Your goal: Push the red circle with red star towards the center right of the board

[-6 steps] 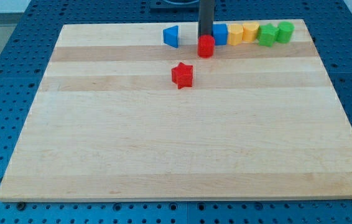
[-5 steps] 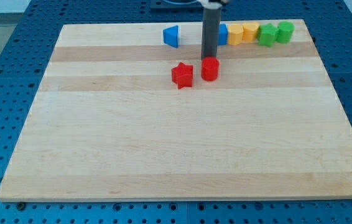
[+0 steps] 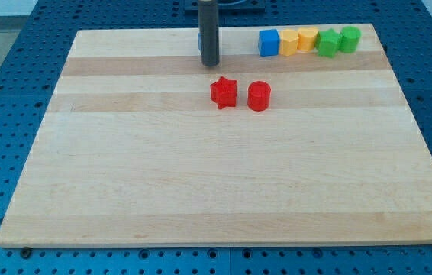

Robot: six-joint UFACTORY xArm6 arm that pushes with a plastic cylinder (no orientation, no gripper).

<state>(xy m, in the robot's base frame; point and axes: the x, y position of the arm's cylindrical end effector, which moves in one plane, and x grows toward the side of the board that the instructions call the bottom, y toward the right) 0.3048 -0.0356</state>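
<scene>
The red circle (image 3: 259,96) stands on the wooden board (image 3: 224,191) just right of the red star (image 3: 223,92), with a small gap between them. Both sit a little above the board's middle. My tip (image 3: 211,63) is up and to the left of the red star, apart from both red blocks. The rod hides most of a blue block (image 3: 200,44) behind it; only a sliver shows.
A row of blocks lies along the top edge at the view's right: a blue cube (image 3: 269,42), two yellow blocks (image 3: 288,42) (image 3: 307,38) and two green blocks (image 3: 327,43) (image 3: 349,38).
The red circle moved down from the top row and now sits beside the red star. My tip then left it and moved up and to the left, in front of the blue block.
</scene>
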